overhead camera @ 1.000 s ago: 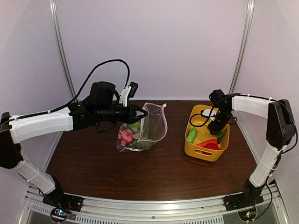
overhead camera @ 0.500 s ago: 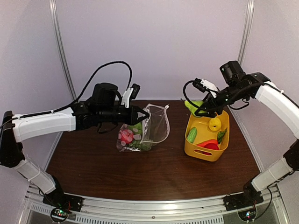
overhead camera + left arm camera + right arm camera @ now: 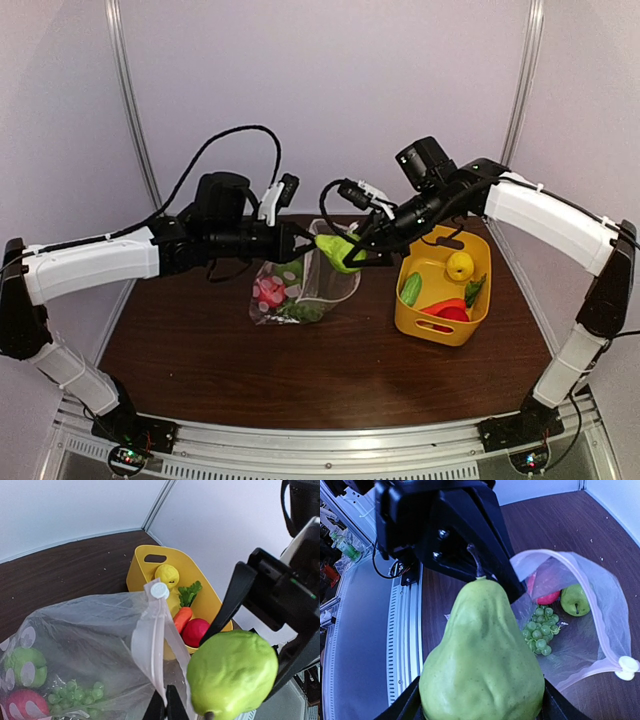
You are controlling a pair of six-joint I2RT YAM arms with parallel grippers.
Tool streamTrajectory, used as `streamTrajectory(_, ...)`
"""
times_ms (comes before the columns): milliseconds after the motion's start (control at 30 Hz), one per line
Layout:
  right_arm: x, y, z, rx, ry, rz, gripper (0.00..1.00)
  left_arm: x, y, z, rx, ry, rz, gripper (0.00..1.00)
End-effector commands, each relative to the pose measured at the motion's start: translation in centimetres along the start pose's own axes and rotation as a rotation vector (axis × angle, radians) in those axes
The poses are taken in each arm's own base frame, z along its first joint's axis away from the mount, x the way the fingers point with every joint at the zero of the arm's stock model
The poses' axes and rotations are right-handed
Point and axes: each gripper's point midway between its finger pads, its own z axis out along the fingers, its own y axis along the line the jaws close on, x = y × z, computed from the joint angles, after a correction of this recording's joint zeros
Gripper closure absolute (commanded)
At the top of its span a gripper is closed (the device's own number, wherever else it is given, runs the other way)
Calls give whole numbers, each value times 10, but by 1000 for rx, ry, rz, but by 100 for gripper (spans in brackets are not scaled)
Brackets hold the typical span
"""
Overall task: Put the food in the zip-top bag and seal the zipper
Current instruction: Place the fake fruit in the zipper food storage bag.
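My left gripper is shut on the rim of the zip-top bag and holds its mouth up and open; in the left wrist view the jaws pinch the zipper strip. My right gripper is shut on a green pear right at the bag's mouth; the pear fills the right wrist view. Green grapes, a green apple and a red fruit lie inside the bag. A lemon, cucumber, carrot and red pepper sit in the basket.
The yellow handled basket stands on the brown table right of the bag. The bag's white slider sits at the far end of the rim. White walls and metal posts close in the back and sides.
My right arm lifted the green pear out of the basket and carried it left to the bag's mouth. My left gripper kept holding the bag's rim in place.
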Motion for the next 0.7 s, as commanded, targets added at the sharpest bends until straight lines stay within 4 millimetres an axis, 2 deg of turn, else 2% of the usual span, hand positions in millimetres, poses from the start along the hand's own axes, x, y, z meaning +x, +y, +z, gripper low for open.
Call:
streamTrajectory(0,8,-5,7,22,34,59,55,-31,-20,-17,38,-87,12,100)
streamTrajectory(233,24,-15,6,114,98,99,57,-33,-19,-19,37,-112,1,100)
streamTrajectory(367,28,-33,12,197,130,142,59,-33,-19,-17,41,-113,-13,100)
streamTrajectory(500,25,-47,18,238,138,200,58,-33,-19,-16,34,-114,-24,100)
streamTrajectory(667,13,-60,21,290,129,231,59,-33,-29,-9,40,-101,-7,100)
